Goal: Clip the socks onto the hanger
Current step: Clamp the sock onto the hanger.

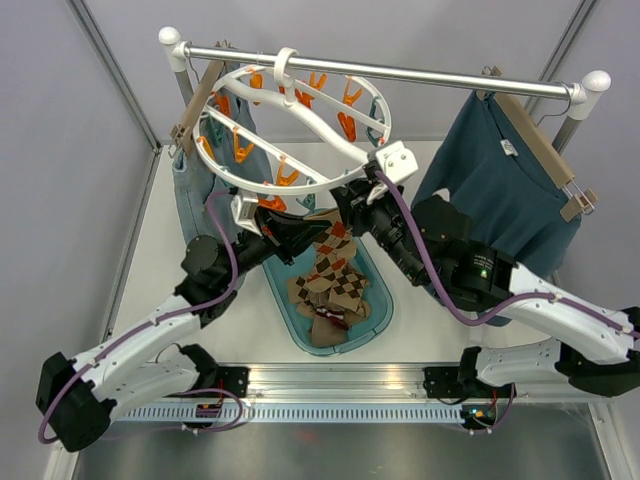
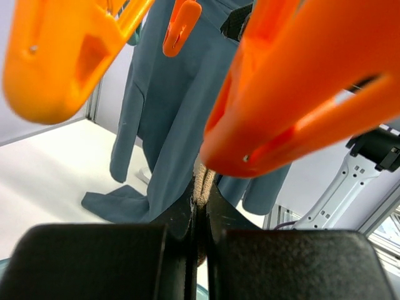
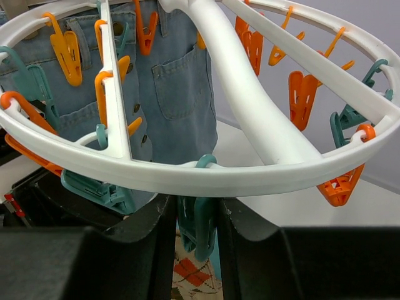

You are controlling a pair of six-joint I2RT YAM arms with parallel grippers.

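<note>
The round white hanger [image 1: 300,140] hangs from the rail, with orange and teal clothespins along its ring and crossbars. My left gripper [image 1: 312,232] is just under its near rim, shut on the edge of a tan argyle sock [image 1: 335,250]. In the left wrist view the sock's edge [image 2: 203,178] shows pinched between the fingers [image 2: 181,212], right below an orange clothespin [image 2: 294,94]. My right gripper [image 1: 352,200] is at the hanger's near rim [image 3: 206,178], shut on a teal clothespin [image 3: 200,228]. The argyle sock [image 3: 190,275] shows below it. More socks [image 1: 335,300] lie in the basin.
A teal basin [image 1: 375,285] sits on the table between the arms. Blue-grey jeans [image 1: 190,195] hang at the rail's left and a teal sweater [image 1: 500,190] at its right, both on wooden hangers. The metal rail [image 1: 420,72] spans the back.
</note>
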